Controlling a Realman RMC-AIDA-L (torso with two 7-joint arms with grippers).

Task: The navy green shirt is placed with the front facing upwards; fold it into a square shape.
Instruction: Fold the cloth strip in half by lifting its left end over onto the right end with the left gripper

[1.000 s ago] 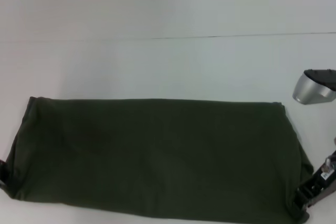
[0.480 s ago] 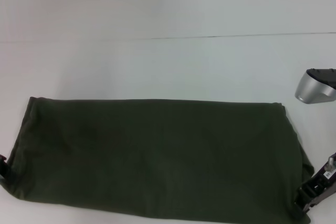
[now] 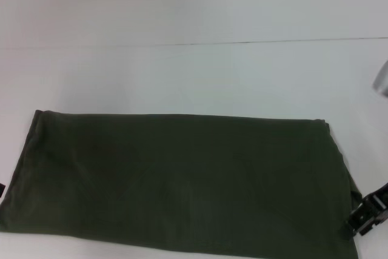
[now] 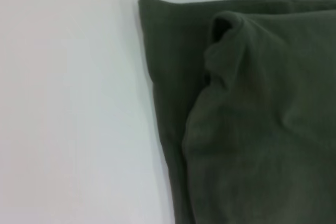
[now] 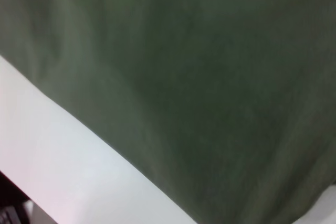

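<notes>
a: shirt [image 3: 182,180], the navy green shirt, folded into a long horizontal band on the white table [image 3: 194,77]; its far edge is straight, its near edge runs along the bottom of the head view, and no lettering shows on the upper face.

b: and the grippers?

a: right gripper [image 3: 368,213], a dark part at the shirt's right end near the table's front; whether it is open or closed on the cloth cannot be told. left gripper [image 3: 2,188], only a dark sliver at the picture's left border beside the shirt's left end; state likewise cannot be told.

b: wrist views?

a: left wrist view: a shirt corner with a second layer puckered on top, bare table beside it. right wrist view: plain green cloth with a table strip along one edge.
</notes>
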